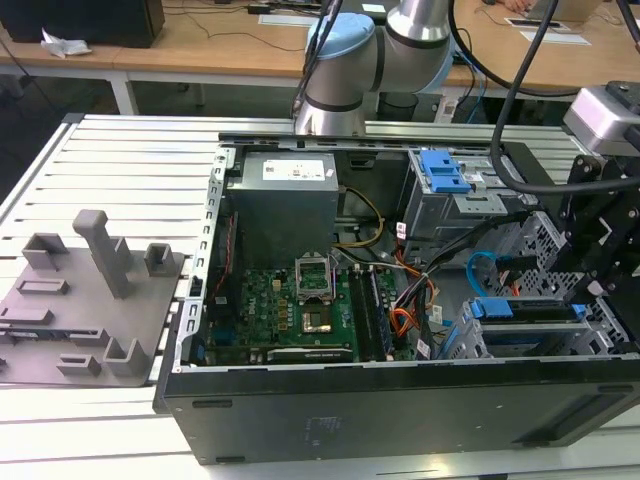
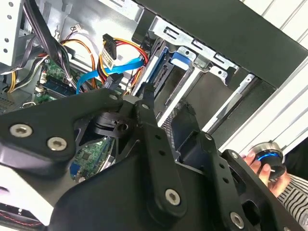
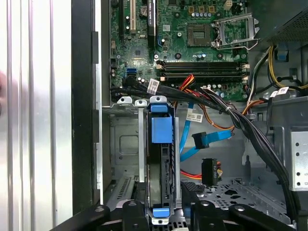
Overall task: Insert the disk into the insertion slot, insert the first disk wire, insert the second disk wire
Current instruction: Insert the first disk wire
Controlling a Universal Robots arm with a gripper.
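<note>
At the exterior view's right end of the open computer case (image 1: 400, 410), I see the disk (image 1: 525, 310) standing on edge inside the insertion slot (image 1: 458, 345), with its blue carrier showing along the top. In the first wrist view my tool (image 3: 163, 207) straddles the disk's near end; I cannot tell whether it is clenched or released. A blue flat cable (image 3: 204, 140) hangs just beside the disk with its connector free, and a black connector (image 3: 209, 171) dangles near it. The case rests on the slatted tabletop (image 1: 120, 170).
</note>
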